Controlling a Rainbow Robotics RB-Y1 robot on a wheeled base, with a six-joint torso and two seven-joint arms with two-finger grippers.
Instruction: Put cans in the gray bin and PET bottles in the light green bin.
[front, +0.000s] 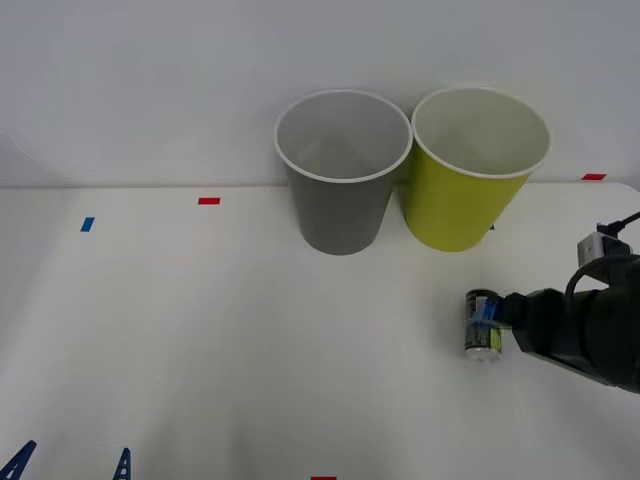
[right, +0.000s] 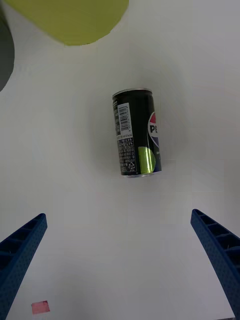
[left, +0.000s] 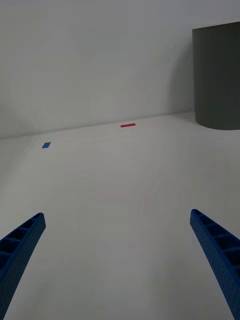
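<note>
A small black can with a lime-green patch lies on its side on the white table, in front of the light green bin. The gray bin stands upright just left of it, the two nearly touching. My right gripper hovers over the can; in the right wrist view its blue fingers stand open, with the can ahead of them and untouched. My left gripper waits open at the near left edge of the table. PET bottles are out of view.
Small tape marks lie on the table: red and blue at the left, red at the far right. A plain wall rises behind the bins. The gray bin stands far ahead of the left wrist.
</note>
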